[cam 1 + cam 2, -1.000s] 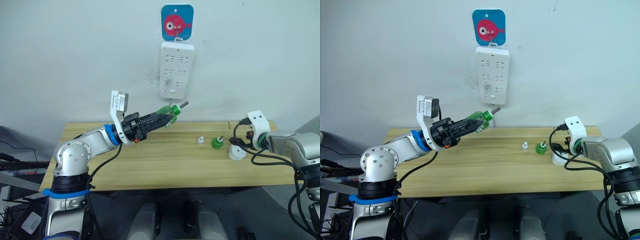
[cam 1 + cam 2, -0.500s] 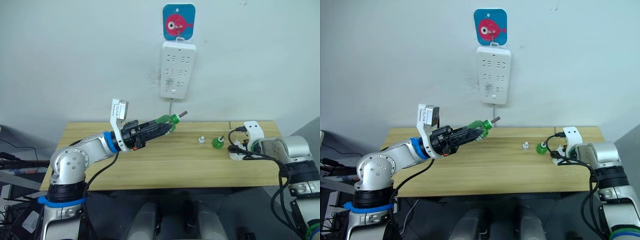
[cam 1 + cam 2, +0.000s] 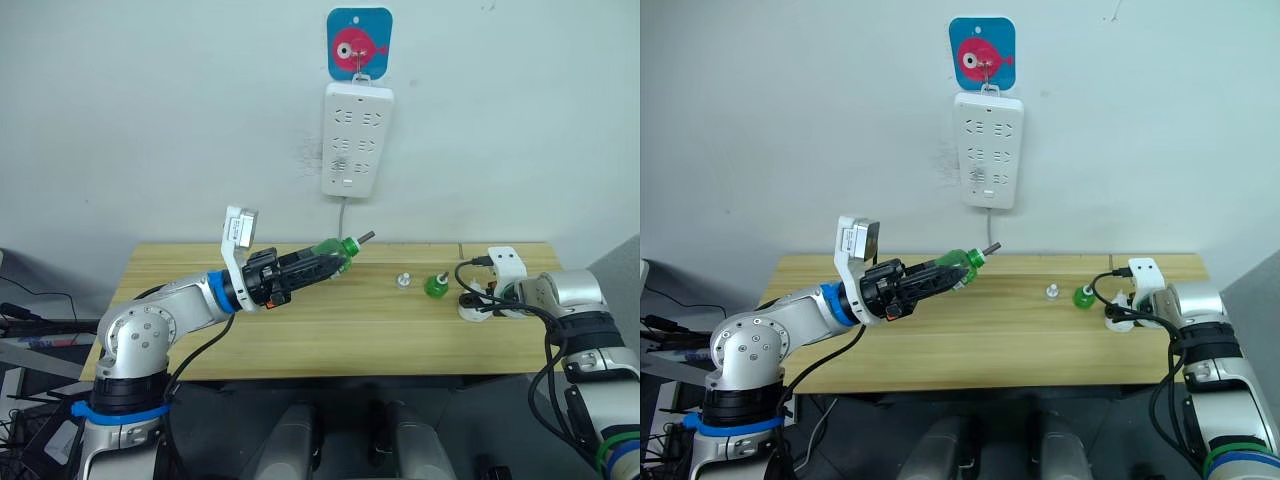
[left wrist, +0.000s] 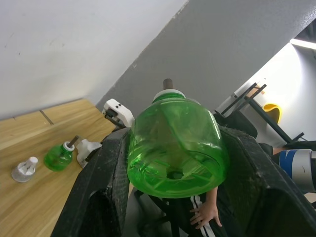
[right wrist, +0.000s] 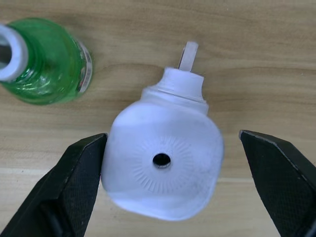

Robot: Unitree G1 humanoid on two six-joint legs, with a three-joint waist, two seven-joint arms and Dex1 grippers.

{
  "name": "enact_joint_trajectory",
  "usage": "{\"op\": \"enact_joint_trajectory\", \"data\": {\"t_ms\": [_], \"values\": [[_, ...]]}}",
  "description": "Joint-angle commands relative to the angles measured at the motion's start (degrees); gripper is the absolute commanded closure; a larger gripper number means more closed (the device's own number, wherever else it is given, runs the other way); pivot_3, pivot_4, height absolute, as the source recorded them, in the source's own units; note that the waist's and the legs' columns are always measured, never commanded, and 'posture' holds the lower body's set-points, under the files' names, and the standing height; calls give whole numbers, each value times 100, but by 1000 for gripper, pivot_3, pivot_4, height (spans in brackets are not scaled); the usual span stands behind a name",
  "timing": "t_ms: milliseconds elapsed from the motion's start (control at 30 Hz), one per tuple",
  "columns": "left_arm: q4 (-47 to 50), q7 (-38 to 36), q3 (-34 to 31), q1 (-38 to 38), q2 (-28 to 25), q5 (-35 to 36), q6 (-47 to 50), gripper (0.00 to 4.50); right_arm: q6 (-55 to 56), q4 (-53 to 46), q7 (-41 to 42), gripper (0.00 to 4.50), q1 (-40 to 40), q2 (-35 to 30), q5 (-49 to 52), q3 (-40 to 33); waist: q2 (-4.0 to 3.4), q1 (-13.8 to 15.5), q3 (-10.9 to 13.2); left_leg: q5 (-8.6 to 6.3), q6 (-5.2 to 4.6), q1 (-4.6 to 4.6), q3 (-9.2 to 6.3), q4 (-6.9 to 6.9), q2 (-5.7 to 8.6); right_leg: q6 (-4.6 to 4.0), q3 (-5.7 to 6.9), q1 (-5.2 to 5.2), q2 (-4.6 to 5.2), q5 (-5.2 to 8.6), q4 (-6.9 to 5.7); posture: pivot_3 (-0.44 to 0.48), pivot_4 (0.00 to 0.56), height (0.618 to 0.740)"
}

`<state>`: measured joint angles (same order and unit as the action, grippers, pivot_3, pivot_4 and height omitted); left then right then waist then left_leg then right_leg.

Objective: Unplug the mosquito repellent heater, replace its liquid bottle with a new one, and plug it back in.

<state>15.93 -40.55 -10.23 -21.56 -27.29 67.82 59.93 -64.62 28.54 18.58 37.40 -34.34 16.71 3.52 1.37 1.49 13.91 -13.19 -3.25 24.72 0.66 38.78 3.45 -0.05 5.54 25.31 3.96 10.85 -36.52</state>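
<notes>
Table [image 3: 330,330] of pale wood stands against a white wall and serves as the landmark. Over its left half, the left gripper [image 3: 318,262] is raised above the tabletop, its black fingers [image 4: 106,182] clamped on a green bottle [image 3: 333,252]. The bottle is held tilted, its dark wick pointing up and toward the wall, clear of the table's surface. In the left wrist view the bottle's base faces the camera, pressed between both fingers.

On the wall above the table's middle hangs a white power strip [image 3: 356,138], below a blue tag with a pink fish [image 3: 358,43]. A thin cord drops from the strip toward the table's back edge.

Right of the table's centre, a small white cap [image 3: 402,281] stands on the wood. Just beside it, further right, a second green bottle [image 3: 434,286] stands upright with its wick up.

Near the table's right end lies the heater [image 5: 163,170], white and rounded, resting on the wood just beside the second bottle but apart from it. Its round vent hole faces up and one plug prong sticks out from its side. The right gripper [image 5: 170,190] is lowered around the heater with its fingers [image 5: 74,190] spread wide; one stands close against the heater's side, the other well clear of it, so the jaws are released.
</notes>
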Motion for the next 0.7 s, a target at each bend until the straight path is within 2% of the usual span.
{"op": "enact_joint_trajectory", "data": {"t_ms": [33,100,200,367,567,700], "values": [[272,9,-2,10,-43,199,14,2232,40,126,177,190,131,13,-127,-72,0,0,0,0,0,0,0,0,0,0,1,0,0,0,1,60,228,740],[274,-11,-12,22,-66,193,-1,2232,43,215,271,560,157,48,-128,-91,-1,0,0,0,0,0,0,0,0,0,0,0,0,0,2,58,228,740],[301,-48,-8,52,-91,181,-47,2232,96,286,350,1539,193,77,-165,-130,-1,-1,1,0,0,0,-1,0,0,1,1,-2,0,0,4,57,230,740],[471,-192,108,87,-47,-109,-390,2232,-74,-103,716,1562,175,-159,-159,-84,-9,0,7,0,1,3,-5,-5,0,1,6,-1,0,-1,14,49,233,740],[808,-803,913,364,-30,-2039,-2316,2232,-793,-1003,1905,1562,310,-1098,230,137,-27,10,17,-3,-3,10,-3,-11,1,4,5,-5,1,-7,44,38,235,740],[754,-1144,1186,510,328,-2945,-3827,2232,-1268,-1772,3062,1562,405,-1835,931,176,-28,9,20,-7,-7,11,-3,-29,1,3,6,-2,2,-6,59,11,229,740]]}}
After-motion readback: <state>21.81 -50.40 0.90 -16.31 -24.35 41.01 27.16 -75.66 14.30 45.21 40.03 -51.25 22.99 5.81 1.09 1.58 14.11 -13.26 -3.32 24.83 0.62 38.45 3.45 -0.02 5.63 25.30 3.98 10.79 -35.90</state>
